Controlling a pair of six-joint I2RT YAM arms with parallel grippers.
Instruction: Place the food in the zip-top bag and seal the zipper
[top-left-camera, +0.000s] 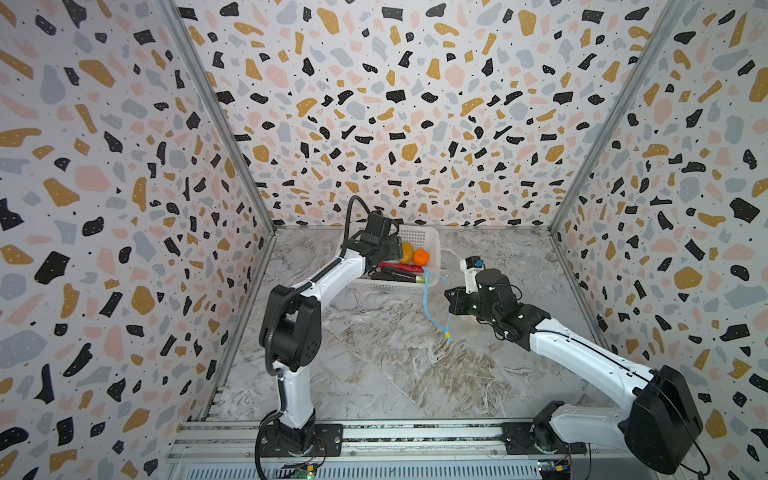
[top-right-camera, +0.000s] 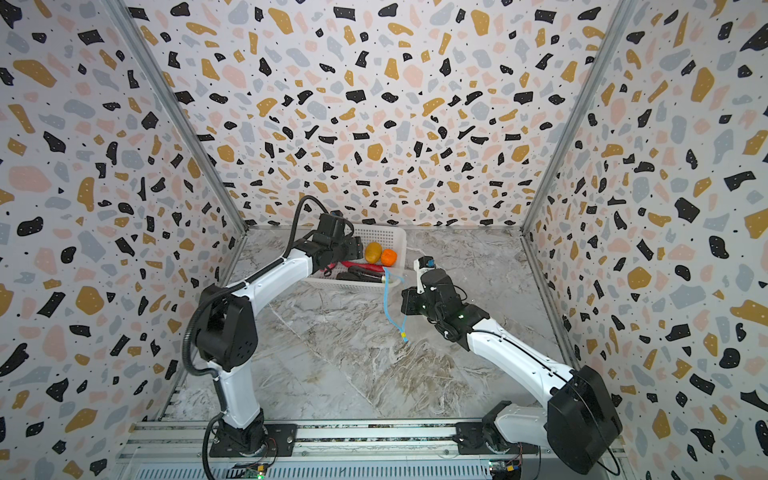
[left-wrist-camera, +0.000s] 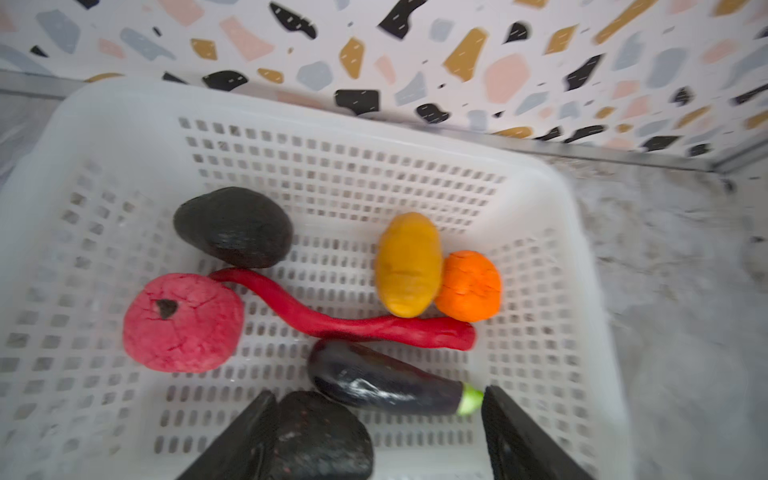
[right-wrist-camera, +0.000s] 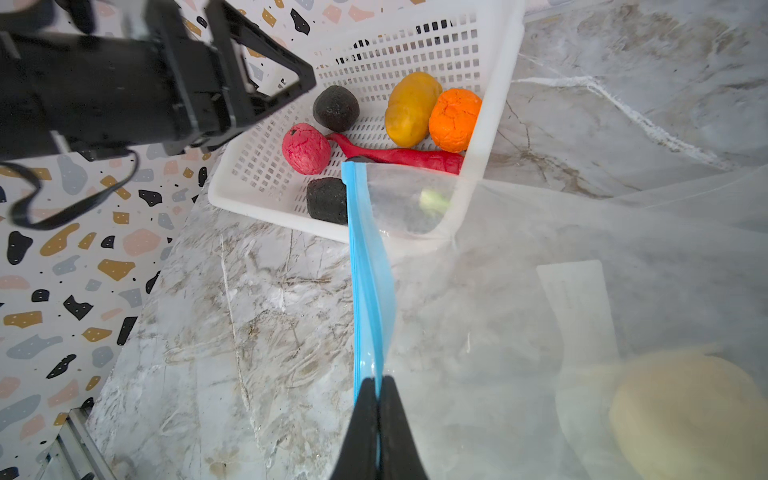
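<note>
Seven toy foods (left-wrist-camera: 345, 324) in white basket (left-wrist-camera: 291, 104)

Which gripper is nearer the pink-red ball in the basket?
Left. The left gripper hangs open over the white basket holding the pink-red ball; the right gripper is outside the basket, shut on the blue zipper strip.

A white perforated basket (top-left-camera: 417, 235) sat on the marble counter (top-left-camera: 374, 374), directly below the left tool (left-wrist-camera: 376, 409) and a little ahead of the right tool (right-wrist-camera: 379, 382). Terrazzo-patterned walls (top-left-camera: 415, 104) rose beyond both tools; an aluminium rail (top-left-camera: 395, 432) ran well behind them.
</note>
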